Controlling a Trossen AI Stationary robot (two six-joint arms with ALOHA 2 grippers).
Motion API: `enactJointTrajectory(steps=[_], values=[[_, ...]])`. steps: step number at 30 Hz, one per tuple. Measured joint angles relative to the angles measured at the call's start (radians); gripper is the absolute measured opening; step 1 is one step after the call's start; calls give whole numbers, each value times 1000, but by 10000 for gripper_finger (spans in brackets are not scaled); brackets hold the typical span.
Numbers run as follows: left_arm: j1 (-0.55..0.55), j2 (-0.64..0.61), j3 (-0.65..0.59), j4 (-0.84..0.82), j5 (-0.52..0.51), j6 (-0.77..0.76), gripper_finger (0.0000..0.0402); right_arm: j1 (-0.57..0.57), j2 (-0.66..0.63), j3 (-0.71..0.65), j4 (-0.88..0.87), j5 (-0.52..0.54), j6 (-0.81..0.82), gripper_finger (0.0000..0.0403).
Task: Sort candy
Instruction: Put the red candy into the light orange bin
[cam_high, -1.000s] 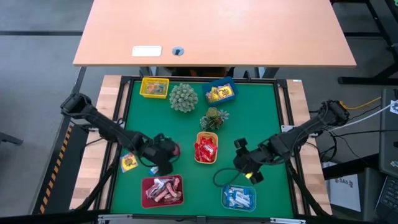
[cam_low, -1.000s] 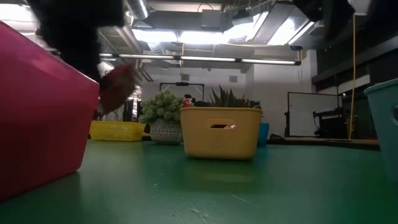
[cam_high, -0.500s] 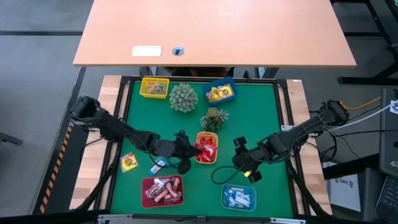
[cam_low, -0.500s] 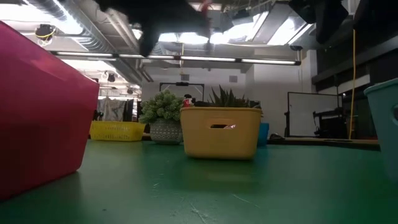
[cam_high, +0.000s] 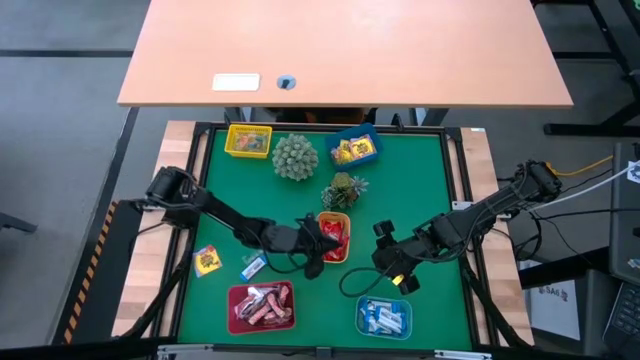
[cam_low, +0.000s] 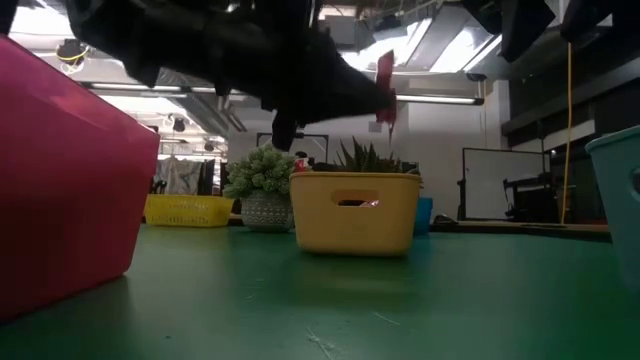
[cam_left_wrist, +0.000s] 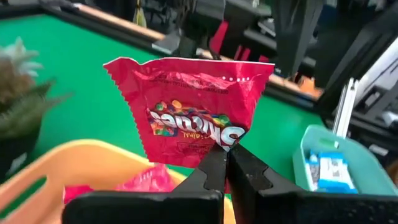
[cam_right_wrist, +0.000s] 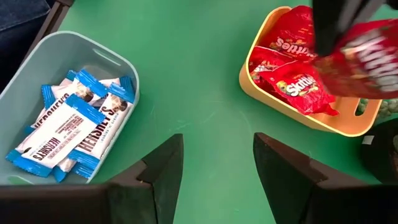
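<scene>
High view: your left gripper (cam_high: 318, 246) sits at the near-left edge of the orange tray (cam_high: 345, 219), clenched on a red Skittles packet (cam_high: 327, 233). Your right gripper (cam_high: 393, 272) waits spread apart and empty over bare mat, between that tray and the pale blue tray (cam_high: 361, 312) of blue-white bars. Two strays lie outside any tray: a blue-white sweet (cam_high: 253, 267) on the mat and a yellow one (cam_high: 207, 260) on the mat near its left edge. Brown-pink sweets fill the red tray (cam_high: 233, 295).

Low view: the packet (cam_low: 384, 82) hangs well above the tray (cam_low: 354, 213), clear of its rim.

Left wrist view: the fingers (cam_left_wrist: 214, 168) pinch only the packet's (cam_left_wrist: 189, 109) lower edge, so it flaps upright. Tray rim (cam_left_wrist: 81, 158) shows below, red sweets inside.

Right wrist view: packet (cam_right_wrist: 364, 59) overhangs the tray's (cam_right_wrist: 292, 115) far side, over its red pile (cam_right_wrist: 297, 81).

Advice: centre over the pile before you let go; drop lower first, since a light packet released high may drift past the rim.
</scene>
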Motion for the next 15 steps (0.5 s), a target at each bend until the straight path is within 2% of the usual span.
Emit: enactJointTrajectory(steps=[15], values=[[8,32,0,-49,-35,1,0,0,0,0,3,0,0,195]])
